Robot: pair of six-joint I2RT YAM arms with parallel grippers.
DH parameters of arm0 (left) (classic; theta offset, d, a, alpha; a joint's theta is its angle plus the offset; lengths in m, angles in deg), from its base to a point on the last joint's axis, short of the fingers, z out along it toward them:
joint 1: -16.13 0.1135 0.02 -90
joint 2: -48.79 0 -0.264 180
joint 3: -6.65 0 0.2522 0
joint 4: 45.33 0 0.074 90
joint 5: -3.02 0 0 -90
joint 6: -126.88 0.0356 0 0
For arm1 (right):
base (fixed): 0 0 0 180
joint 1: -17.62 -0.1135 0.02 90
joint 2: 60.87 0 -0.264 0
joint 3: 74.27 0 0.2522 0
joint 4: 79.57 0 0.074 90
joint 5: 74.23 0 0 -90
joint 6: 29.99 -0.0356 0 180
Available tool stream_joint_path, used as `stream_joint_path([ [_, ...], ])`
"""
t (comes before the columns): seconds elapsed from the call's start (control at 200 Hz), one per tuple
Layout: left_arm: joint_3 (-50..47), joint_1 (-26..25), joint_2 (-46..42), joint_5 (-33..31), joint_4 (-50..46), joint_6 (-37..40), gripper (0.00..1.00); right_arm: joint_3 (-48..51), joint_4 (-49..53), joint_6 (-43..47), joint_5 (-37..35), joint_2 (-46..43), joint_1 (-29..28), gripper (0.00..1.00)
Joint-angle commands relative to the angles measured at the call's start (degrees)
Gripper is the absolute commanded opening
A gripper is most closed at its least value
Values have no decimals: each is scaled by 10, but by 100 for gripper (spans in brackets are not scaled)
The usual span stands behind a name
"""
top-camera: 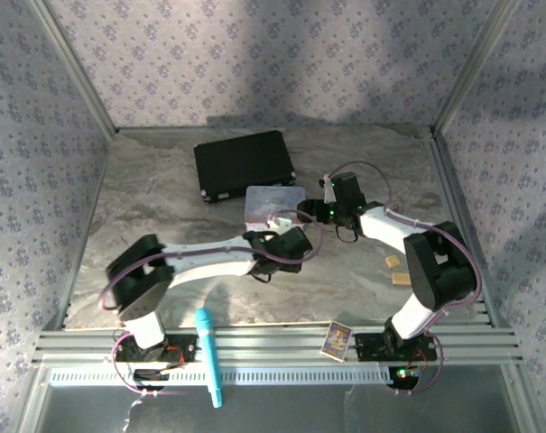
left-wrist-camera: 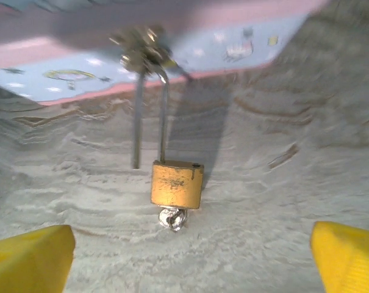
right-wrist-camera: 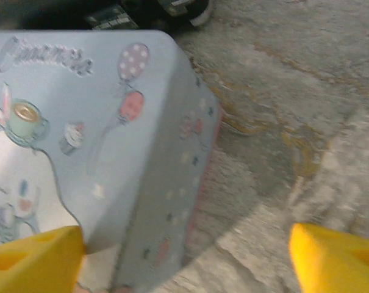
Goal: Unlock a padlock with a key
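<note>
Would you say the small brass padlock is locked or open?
Open: on the small brass padlock, one silvery shackle leg hangs free beside the body.

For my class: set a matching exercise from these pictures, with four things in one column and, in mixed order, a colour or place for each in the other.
Things
1. padlock
2. tin box
3. case
4. stick-shaped thing

Descriptions
A. black, at the far side of the table
B. turquoise, lying across the near rail
C. brass-gold, with a silvery shackle
D. pastel blue, with cartoon pictures

Pairs: 1-C, 2-D, 3-A, 4-B
</note>
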Motion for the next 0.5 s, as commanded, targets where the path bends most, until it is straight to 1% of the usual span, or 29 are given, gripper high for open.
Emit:
stream_joint_path([
  [0.0,-36,24,-82,39,46,21,100,-12,66,5,-54,-39,-1,99],
  [0.095,-76,56,-139,68,70,23,100,-4,70,16,-103,-88,-15,99],
  [0.14,-91,74,-159,94,77,18,100,-1,80,19,-135,-116,-24,99],
  [0.19,-110,95,-177,138,99,10,100,1,97,20,-156,-146,-33,99],
  [0.21,-124,104,-184,164,112,6,100,1,103,20,-161,-158,-35,99],
  [0.265,-169,132,-205,239,178,-6,100,6,123,16,-169,-189,-42,99],
  [0.305,-200,146,-218,271,220,-14,100,10,137,3,-172,-209,-43,99],
  [0.355,-229,152,-234,270,243,-11,100,18,151,-14,-156,-226,-37,99],
  [0.44,-237,157,-245,246,224,8,100,24,185,-31,-91,-233,-22,99],
  [0.495,-233,160,-240,243,218,22,100,39,178,-43,-48,-232,-28,99],
])
